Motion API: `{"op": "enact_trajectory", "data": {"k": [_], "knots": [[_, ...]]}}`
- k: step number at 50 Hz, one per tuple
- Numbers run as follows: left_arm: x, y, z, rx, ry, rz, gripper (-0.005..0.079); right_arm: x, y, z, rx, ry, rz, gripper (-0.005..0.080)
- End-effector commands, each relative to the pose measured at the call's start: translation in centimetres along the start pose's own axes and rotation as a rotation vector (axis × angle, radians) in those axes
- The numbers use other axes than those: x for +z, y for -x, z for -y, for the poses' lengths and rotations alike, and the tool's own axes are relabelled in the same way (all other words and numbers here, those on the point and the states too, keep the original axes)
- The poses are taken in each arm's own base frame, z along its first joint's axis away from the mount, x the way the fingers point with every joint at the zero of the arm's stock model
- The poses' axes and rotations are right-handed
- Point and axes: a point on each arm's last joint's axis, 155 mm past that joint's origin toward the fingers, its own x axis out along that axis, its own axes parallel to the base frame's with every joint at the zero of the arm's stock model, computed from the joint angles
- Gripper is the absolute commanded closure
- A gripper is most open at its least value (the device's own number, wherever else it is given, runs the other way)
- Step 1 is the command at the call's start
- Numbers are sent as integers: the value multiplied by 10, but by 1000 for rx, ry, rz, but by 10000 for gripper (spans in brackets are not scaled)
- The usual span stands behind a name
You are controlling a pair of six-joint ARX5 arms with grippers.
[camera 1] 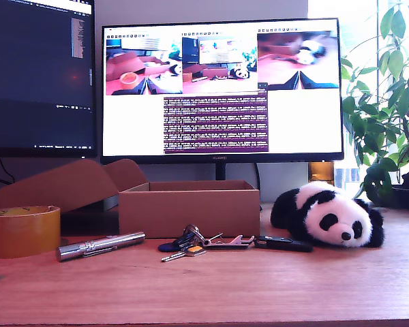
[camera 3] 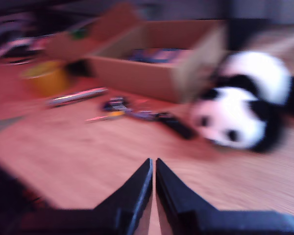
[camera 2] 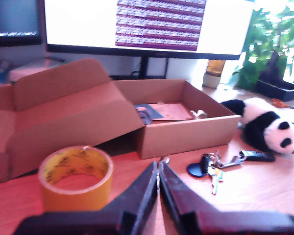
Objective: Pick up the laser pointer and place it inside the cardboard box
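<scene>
The laser pointer (camera 1: pixel 101 246), a slim silver cylinder, lies on the wooden table in front of the cardboard box (camera 1: pixel 189 208), between the tape roll and the keys. In the blurred second wrist view the laser pointer (camera 3: pixel 76 96) lies far ahead of my second gripper (camera 3: pixel 153 164), which is shut and empty above bare table. My first gripper (camera 2: pixel 159 169) is shut and empty too, held between the tape roll and the open cardboard box (camera 2: pixel 186 132); its fingers cover the spot where the pointer lies. The box's flap (camera 2: pixel 63 105) is folded back. Neither gripper shows in the exterior view.
A yellow-brown tape roll (camera 1: pixel 22 230) stands at the exterior view's left. A bunch of keys (camera 1: pixel 191 242) and a flat black gadget (camera 1: pixel 283 242) lie in front of the box. A plush panda (camera 1: pixel 330 216) lies beside it. Monitors (camera 1: pixel 221 88) and a plant (camera 1: pixel 388 102) stand behind.
</scene>
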Motion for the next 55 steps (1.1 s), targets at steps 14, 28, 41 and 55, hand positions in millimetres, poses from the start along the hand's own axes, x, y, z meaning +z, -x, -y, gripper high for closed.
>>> {"op": "enact_trajectory", "data": {"k": [14,28,41,55], "knots": [[-34,-17,12,-67,4,-137,763,-1,-3,-18,76,27,-3,762],[-55,-28,26,-120,-5,-266,749,-2,-3,-23,94,34,-6,763],[-60,-42,30,-125,-2,-333,242,-2,-3,-25,100,37,-7,762],[-51,-57,30,-113,1,-380,163,-3,-3,-25,100,37,-7,762]]}}
